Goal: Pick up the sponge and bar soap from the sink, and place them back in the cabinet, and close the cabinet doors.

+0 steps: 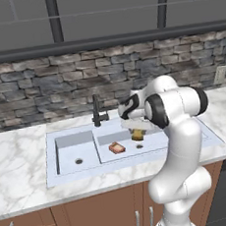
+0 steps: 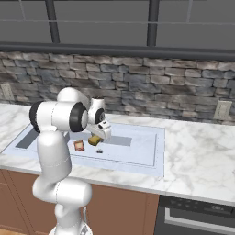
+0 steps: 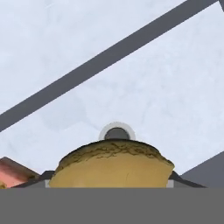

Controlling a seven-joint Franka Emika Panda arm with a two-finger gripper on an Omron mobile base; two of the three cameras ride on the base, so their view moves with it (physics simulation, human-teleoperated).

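I see the gripper (image 1: pixel 137 133) clenched on the sponge (image 3: pixel 111 166), holding it just above the floor of the sink (image 1: pixel 195 126), right basin, over the round drain (image 3: pixel 116 132). The soap (image 1: pixel 117 147) lies on the basin floor just beside the sponge, on the divider side, not touching it. The faucet (image 1: pixel 97 112) stands behind the sink at the stone wall (image 1: pixel 43 87); the counter (image 1: pixel 16 159) surrounds the sink.
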